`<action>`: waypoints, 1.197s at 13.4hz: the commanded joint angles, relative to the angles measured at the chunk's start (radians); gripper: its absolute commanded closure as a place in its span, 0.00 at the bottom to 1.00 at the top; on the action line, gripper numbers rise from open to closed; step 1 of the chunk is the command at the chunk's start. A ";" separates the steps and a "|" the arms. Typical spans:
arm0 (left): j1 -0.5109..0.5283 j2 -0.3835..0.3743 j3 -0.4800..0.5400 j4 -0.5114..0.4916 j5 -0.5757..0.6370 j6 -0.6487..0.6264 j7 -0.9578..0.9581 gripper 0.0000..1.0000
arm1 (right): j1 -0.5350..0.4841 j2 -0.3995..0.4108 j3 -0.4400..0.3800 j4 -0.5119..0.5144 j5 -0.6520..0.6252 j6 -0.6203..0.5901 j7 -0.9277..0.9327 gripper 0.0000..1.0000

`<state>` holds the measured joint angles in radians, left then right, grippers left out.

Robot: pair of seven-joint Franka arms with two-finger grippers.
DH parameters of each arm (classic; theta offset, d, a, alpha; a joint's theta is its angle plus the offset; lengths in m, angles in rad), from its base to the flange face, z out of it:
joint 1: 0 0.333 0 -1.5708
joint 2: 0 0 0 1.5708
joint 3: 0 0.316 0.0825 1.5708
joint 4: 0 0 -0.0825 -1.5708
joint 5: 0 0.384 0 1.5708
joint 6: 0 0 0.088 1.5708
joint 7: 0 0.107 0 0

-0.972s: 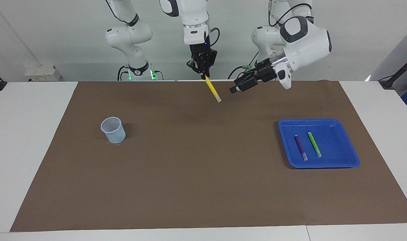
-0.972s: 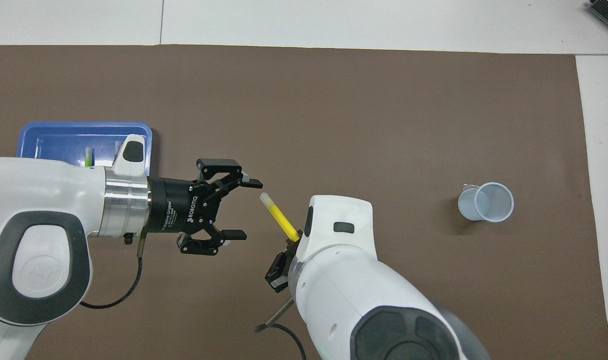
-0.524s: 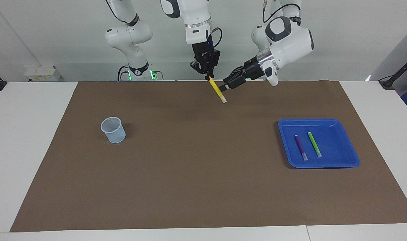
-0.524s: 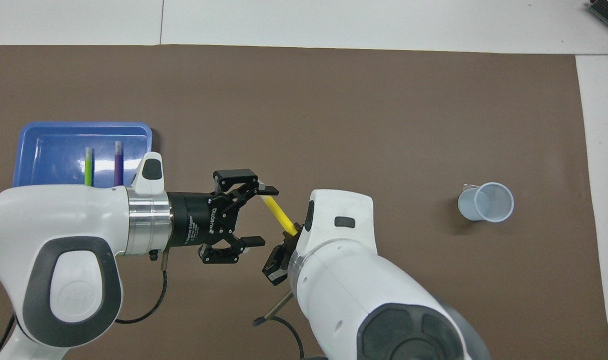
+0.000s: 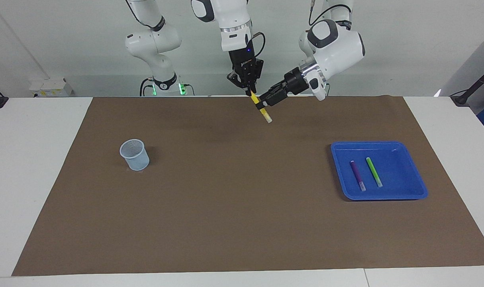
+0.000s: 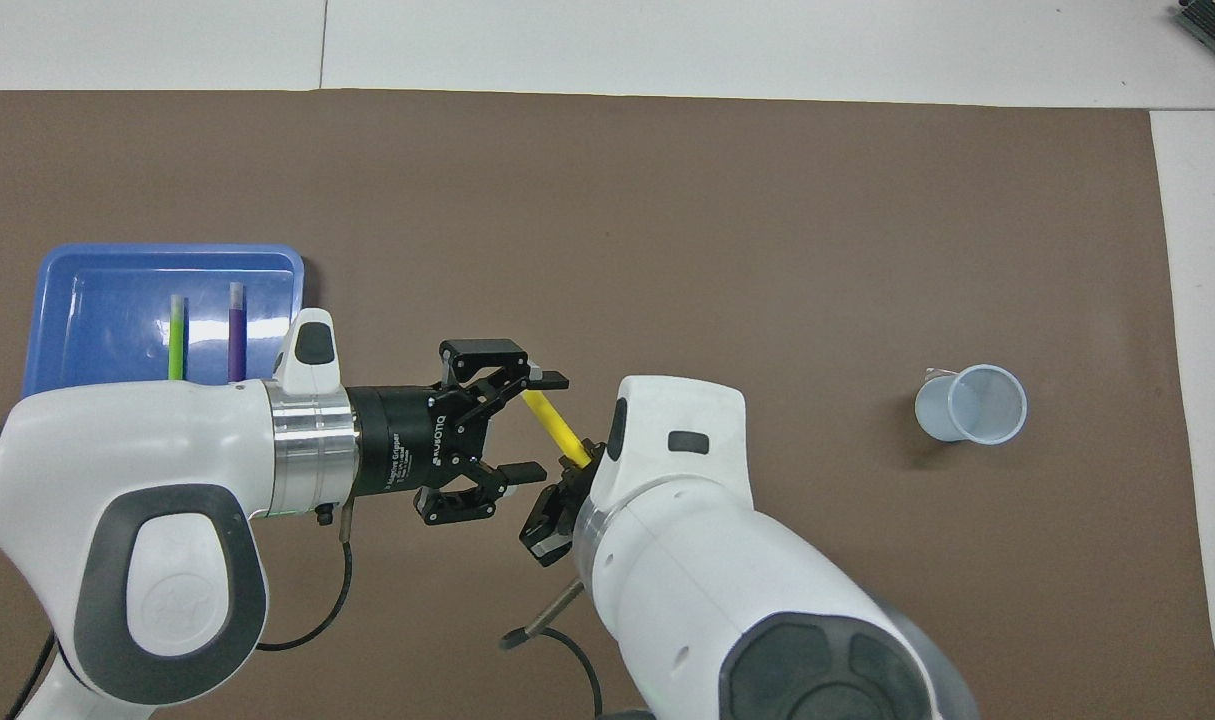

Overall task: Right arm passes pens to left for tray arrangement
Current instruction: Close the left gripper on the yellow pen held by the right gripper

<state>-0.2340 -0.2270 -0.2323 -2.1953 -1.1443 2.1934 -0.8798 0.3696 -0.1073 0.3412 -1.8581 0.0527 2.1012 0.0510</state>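
The left claw is carrying white "ROBOTIQ" lettering on its black body, the largest writing I can read from here. It is reaching sideways over the brown mat near the robots' edge of the desk, its fingers spread either side of the yellow pen, one at the pen's pale end, not visibly pressing on it. The right claw is hanging above that same spot, clenched on the pen's upper end, so the pen is slanting down toward about five o'clock in the facing view. Farther out, toward the left arm's end, the blue tray is lying on the mat with the purple pen and green pen resting side by side inside it. Toward the right arm's end, a pale cup is standing upright.
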 commanded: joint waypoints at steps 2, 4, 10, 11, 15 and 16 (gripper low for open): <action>-0.021 -0.031 0.013 -0.035 -0.025 0.025 0.012 0.41 | -0.004 0.000 -0.001 -0.009 0.012 0.023 -0.022 1.00; -0.021 -0.032 0.013 -0.035 -0.025 0.025 0.012 0.46 | -0.004 0.000 -0.001 -0.009 0.012 0.023 -0.022 1.00; -0.042 -0.029 0.013 -0.034 -0.025 0.043 0.007 1.00 | -0.008 0.001 -0.001 -0.009 0.012 0.025 -0.023 1.00; -0.048 -0.028 0.011 -0.032 -0.023 0.052 0.007 1.00 | -0.008 0.001 -0.001 -0.009 0.012 0.025 -0.023 1.00; -0.062 -0.025 0.013 -0.026 -0.023 0.052 0.005 1.00 | -0.012 0.003 -0.001 -0.009 0.013 0.037 -0.001 1.00; -0.059 -0.025 0.013 -0.024 -0.023 0.052 0.005 1.00 | -0.012 0.003 -0.001 -0.009 0.013 0.039 0.057 1.00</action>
<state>-0.2585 -0.2264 -0.2311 -2.2062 -1.1447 2.2345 -0.8621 0.3674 -0.1096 0.3352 -1.8582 0.0539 2.1034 0.0527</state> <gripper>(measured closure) 0.806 0.828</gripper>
